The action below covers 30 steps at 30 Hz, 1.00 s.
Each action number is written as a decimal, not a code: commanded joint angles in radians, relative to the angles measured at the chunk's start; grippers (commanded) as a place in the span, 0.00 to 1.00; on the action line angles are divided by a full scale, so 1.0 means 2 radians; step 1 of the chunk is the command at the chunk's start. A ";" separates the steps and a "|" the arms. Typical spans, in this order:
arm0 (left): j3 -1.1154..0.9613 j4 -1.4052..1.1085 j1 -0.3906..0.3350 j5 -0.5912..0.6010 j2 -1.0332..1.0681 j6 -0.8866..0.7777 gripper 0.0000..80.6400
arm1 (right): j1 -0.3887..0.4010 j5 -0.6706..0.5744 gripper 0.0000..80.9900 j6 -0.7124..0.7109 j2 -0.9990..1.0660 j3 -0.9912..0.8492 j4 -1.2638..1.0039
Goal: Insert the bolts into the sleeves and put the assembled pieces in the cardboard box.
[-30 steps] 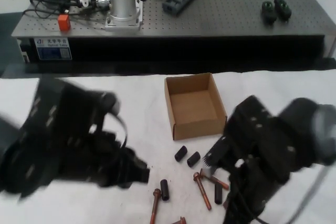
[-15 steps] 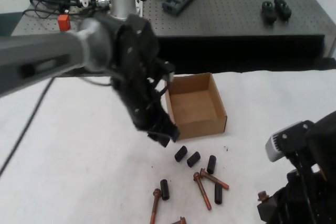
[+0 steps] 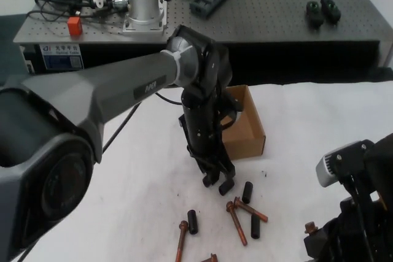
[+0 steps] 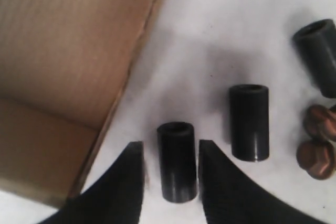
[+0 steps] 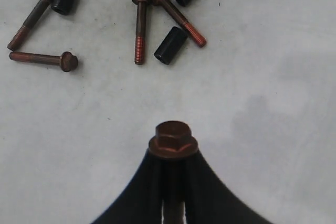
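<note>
Half-second later, spread left hand (image 4: 170, 153) has descended astride sleeve (image 4: 177, 174); right hand (image 5: 172, 169) grips bolt (image 5: 173, 139).

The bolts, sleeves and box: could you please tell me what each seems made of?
The bolts: likely metal with a coppery coating, dull sheen, hex heads. The sleeves: matte black, perhaps plastic or rubber; unclear. The box: plain brown cardboard with a fibrous surface.

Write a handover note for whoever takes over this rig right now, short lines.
Left end effector: open, fingers either side of a lying black sleeve beside the cardboard box.
Right end effector: shut on a copper-coloured bolt.
Other bolts and sleeves lie loose on the white cloth.
Done: nothing assembled in sight.
To do: grasp sleeve, insert bolt, box it, repeat.
</note>
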 commanded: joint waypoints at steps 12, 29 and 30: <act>-0.007 0.010 -0.001 -0.003 0.012 0.044 0.10 | -0.002 -0.004 0.00 -0.002 -0.004 -0.001 -0.017; 0.217 -0.139 0.029 0.153 -0.304 -0.090 0.01 | -0.002 -0.077 0.00 0.101 -0.065 0.000 -0.246; 0.256 -0.183 0.029 0.153 -0.335 -0.111 0.01 | -0.002 -0.084 0.00 0.116 -0.065 0.000 -0.279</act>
